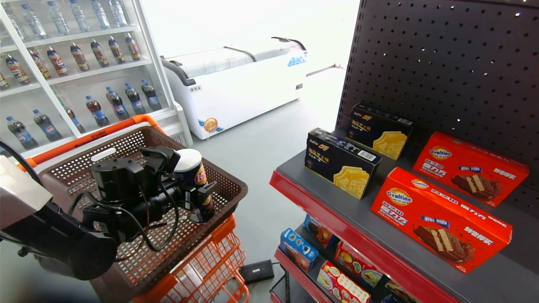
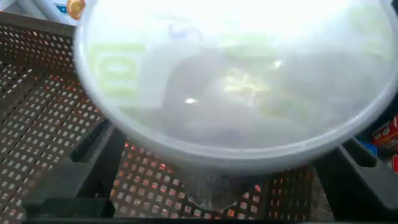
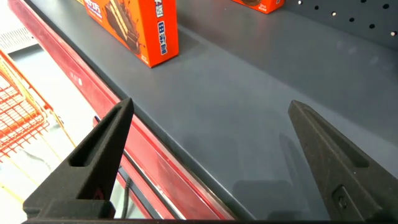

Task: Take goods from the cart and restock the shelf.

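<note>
Nearest the lens, the translucent lid (image 2: pixel 236 81) of a snack canister (image 1: pixel 196 176) spreads blurred across the left wrist view, hiding almost all of the tube below it; the marks seen through it cannot be read. Left gripper (image 1: pixel 191 181) has this canister between its two open black fingers (image 2: pixel 93 155), one on either side of the tube just below the lid, and the canister is upright. Beneath and around the gripper lies the brown perforated basket (image 1: pixel 229 174), seated on the orange cart (image 1: pixel 223 252). Whether the canister's base touches the basket floor cannot be told, since a finger and cables cover part of it. Well to the right of this gripper stands the grey shelf (image 1: pixel 353 210) with its red front edge. It carries two dark blue boxes (image 1: pixel 341 162) and, farther right, two orange boxes (image 1: pixel 440 219) against a black pegboard (image 1: pixel 442 63). Right gripper (image 3: pixel 211 109) hangs with its fingers spread wide apart above a bare stretch of that shelf, near the red edge. Beyond its fingertips one of the orange boxes is cut off by the frame, so only its lower part shows. Goods on the lower tier (image 1: pixel 298 248) are partly hidden under the top board.
</note>
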{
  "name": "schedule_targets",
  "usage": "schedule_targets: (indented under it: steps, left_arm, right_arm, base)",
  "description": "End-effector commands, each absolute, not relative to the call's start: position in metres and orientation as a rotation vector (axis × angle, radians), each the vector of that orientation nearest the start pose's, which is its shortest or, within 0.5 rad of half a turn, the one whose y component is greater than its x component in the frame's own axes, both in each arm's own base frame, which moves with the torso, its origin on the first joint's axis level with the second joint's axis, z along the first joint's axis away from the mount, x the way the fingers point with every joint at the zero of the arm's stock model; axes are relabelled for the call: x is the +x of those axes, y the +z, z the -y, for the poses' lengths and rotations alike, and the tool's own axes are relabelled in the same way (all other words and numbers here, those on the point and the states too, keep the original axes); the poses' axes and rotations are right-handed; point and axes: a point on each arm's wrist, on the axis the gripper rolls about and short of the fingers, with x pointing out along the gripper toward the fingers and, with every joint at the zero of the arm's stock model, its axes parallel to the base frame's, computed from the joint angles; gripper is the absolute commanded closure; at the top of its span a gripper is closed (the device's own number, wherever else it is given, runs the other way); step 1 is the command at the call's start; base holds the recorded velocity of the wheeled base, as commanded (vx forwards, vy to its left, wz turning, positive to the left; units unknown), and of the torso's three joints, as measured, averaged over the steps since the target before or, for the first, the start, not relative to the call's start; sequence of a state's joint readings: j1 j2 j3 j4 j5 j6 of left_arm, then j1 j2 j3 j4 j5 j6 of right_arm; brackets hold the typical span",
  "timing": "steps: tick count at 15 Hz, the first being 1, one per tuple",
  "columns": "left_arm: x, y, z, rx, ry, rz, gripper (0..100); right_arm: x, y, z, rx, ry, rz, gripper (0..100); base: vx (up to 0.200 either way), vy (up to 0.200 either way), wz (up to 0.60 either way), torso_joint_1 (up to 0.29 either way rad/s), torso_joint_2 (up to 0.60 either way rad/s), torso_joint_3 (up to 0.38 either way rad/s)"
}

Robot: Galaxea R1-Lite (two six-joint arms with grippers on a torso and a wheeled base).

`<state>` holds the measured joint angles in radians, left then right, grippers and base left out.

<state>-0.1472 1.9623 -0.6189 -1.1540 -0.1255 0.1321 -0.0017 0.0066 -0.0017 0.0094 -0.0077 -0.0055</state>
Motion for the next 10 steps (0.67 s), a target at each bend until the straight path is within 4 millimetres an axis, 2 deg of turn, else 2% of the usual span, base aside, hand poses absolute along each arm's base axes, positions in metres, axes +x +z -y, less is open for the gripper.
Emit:
schedule_targets:
  steps: [1, 3, 4, 10]
  left_arm:
    - [0.3274, 0.0988, 0.0530, 0.135, -0.290, -0.184, 0]
    - [0.3279, 0.0987, 0.0530, 0.135, -0.290, -0.183, 0]
    - [0.3284, 0.0997, 0.0531, 0.136, -0.290, -0.176, 100]
    - [0.3263, 0.0966, 0.0507, 0.218, -0.143, -0.212, 100]
  right_arm:
    - [-0.0223, 0.0751, 0.0001, -0.006, -0.009, -0.015, 0]
    - [-0.0223, 0.0751, 0.0001, -0.006, -0.009, -0.015, 0]
    - [-0.0223, 0.0751, 0.0001, -0.006, -0.009, -0.015, 0]
    - [-0.0223, 0.0751, 0.0001, -0.006, -0.009, -0.015, 0]
  base:
    - [0.000, 0.000, 0.00, 0.000, 0.00, 0.000]
    - [0.000, 0.000, 0.00, 0.000, 0.00, 0.000]
    - [0.000, 0.000, 0.00, 0.000, 0.00, 0.000]
    - [0.000, 0.000, 0.00, 0.000, 0.00, 0.000]
